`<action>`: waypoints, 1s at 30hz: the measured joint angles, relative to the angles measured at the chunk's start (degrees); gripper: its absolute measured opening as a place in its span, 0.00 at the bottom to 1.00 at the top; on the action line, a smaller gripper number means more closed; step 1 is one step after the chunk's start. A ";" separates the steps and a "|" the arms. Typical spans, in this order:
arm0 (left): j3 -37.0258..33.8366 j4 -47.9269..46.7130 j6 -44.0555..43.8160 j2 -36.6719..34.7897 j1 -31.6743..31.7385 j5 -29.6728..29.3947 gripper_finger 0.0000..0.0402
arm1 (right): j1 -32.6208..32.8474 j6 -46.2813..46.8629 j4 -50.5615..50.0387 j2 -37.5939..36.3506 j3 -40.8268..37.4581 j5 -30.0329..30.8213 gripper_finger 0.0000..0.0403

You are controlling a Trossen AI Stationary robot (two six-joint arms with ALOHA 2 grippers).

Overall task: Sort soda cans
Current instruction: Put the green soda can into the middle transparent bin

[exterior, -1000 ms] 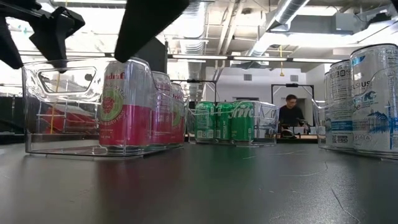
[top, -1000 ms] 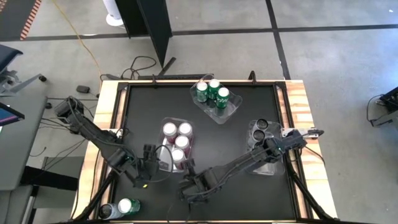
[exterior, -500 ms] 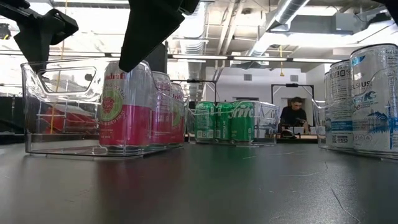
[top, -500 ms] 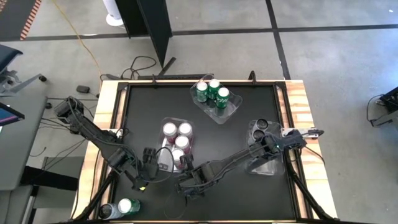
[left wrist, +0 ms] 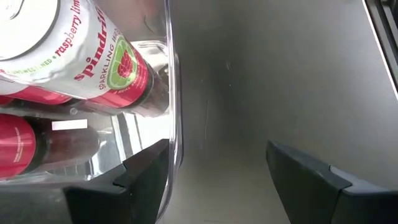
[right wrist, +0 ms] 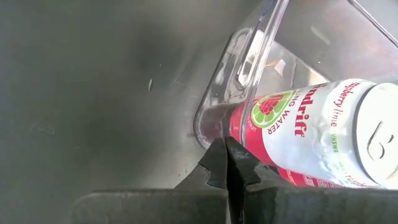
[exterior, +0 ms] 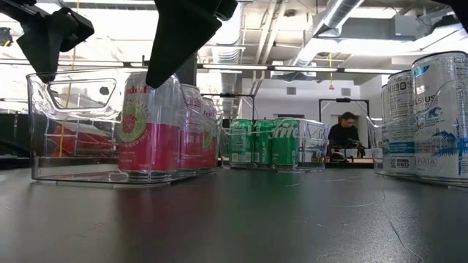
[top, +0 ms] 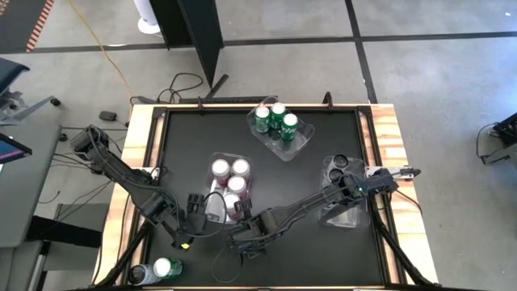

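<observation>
Right now both grippers crowd the near end of the middle clear bin (top: 228, 187), which holds four red-and-white soda cans (top: 231, 202). The left gripper (top: 208, 207) sits at the bin's near left corner with its fingers spread, one finger (left wrist: 146, 171) inside the wall and the other outside, so it straddles the plastic without pinching anything. The right gripper (top: 242, 220) is at the near right corner, fingers pressed together, its tip (right wrist: 225, 163) right against the bin's bottom corner beside the nearest red can (right wrist: 323, 134). Three green cans (top: 275, 119) stand in the far bin (top: 299, 144), grey cans (top: 335, 168) in the right bin (top: 343, 217), and two more cans (top: 153, 270) stand off the near left corner of the table (top: 266, 250). The risk, I judge, is the bin itself: a push from the closed right tip could slide or tilt it, and the straddling left finger could catch the wall and drag it, toppling the upright cans inside.
</observation>
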 joint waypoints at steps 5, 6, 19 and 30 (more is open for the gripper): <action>0.00 0.15 -0.29 0.00 0.00 0.08 0.64 | -0.09 0.00 -0.54 0.00 0.00 0.02 0.02; 0.00 0.32 -0.38 0.00 0.00 0.16 0.64 | -0.10 0.00 -0.74 0.00 0.00 0.02 0.02; -0.02 3.77 0.87 0.01 -0.03 -1.93 0.64 | 0.11 0.08 -2.91 0.00 0.00 0.00 0.02; 4.84 -1.92 2.26 -3.68 -0.41 -6.06 0.64 | 3.05 -2.53 -3.78 0.15 -0.13 -0.91 0.12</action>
